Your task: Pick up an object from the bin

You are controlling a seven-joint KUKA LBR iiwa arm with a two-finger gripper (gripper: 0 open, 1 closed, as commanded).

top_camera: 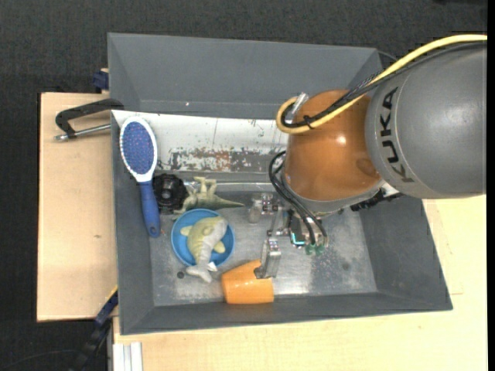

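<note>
Your gripper (269, 260) hangs low in the bin, its metal tip just above and right of the orange block (247, 291). Whether they touch, can't tell. Whether the gripper is released or clenched, can't tell either, and nothing shows as held. Above it are the orange wrist cover (332, 149), the yellow cable (410, 60) and the grey arm (441, 122), all up and right of the orange block.

The orange block is the nearest thing to the gripper. It's a rounded chunk lying flat on the floor, up against the bin's near wall (309, 308).

Just up and left of the orange block is the blue round dish (182, 246), with a pale fish toy (206, 242) lying across it, tail hanging over the dish rim toward the block. Farther up from the block, past the dish, is a pale green lizard figure (205, 193), with a small black thing (166, 190) on its left. Far up-left of the block is a blue hairbrush (139, 153), its white-rimmed head by the back wall and its handle pointing down toward the dish.
</note>
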